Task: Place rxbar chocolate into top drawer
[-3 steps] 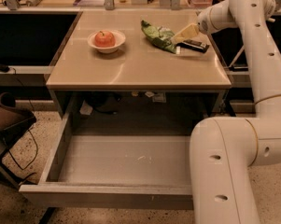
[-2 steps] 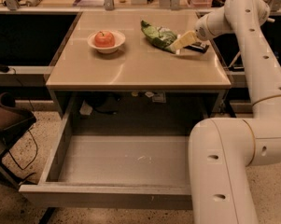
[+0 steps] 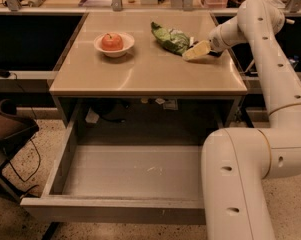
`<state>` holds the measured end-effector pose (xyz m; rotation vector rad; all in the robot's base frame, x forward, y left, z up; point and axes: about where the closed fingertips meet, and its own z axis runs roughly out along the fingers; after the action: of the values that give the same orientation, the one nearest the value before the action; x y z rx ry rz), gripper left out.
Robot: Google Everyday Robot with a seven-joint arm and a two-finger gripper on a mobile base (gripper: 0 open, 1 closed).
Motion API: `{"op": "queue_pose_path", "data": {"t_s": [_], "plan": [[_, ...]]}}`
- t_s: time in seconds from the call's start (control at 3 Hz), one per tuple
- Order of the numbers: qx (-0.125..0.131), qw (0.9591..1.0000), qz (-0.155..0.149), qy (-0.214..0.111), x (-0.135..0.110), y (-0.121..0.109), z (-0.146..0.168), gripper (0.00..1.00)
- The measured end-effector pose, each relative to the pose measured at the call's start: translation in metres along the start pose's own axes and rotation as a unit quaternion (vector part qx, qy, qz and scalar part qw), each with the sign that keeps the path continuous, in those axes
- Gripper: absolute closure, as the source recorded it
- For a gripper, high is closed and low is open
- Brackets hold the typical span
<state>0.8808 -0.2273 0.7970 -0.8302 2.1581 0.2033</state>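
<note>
Pincer: pale cream pincer [image 3: 197,51] low over the far right part of the tabletop, its tip just beside the right end of the green bag.
Pincer state: cannot tell whether it is wide, narrow or holding anything.
Far left, floor: dark brown padded seat [image 3: 10,126] beside the drawer, on speckled floor.
Bowl: small round white bowl [image 3: 114,46] on the far left part of the tabletop.
Apple: red-orange round apple [image 3: 111,41] sitting inside the bowl.
Tabletop: beige flat rectangular tabletop [image 3: 140,74], carrying bowl, bag and bar.
Drawer: wide shallow grey metal top drawer [image 3: 115,210] pulled fully out below the tabletop, scuffed floor bare.
Bag: wrinkly green snack bag [image 3: 171,38] lying on the tabletop, right of the bowl and well apart from it.
Bar: flat black rxbar chocolate wrapper [image 3: 213,54] on the tabletop, mostly hidden under the pincer; only a dark edge shows. Not in the drawer.
Arm: thick white jointed robot arm [image 3: 270,59] arching along the right side down to the pincer.
</note>
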Motion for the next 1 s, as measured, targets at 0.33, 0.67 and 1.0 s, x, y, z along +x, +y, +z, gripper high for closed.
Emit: {"op": "queue_pose_path", "data": {"t_s": [0.33, 0.67, 1.0], "plan": [[0.0, 1.0, 0.0, 0.0, -0.0036, 0.0009, -0.0043, 0.19], [0.0, 1.0, 0.0, 0.0, -0.0065, 0.0019, -0.0072, 0.42], [0.0, 1.0, 0.0, 0.0, -0.0066, 0.0019, -0.0073, 0.65]]}}
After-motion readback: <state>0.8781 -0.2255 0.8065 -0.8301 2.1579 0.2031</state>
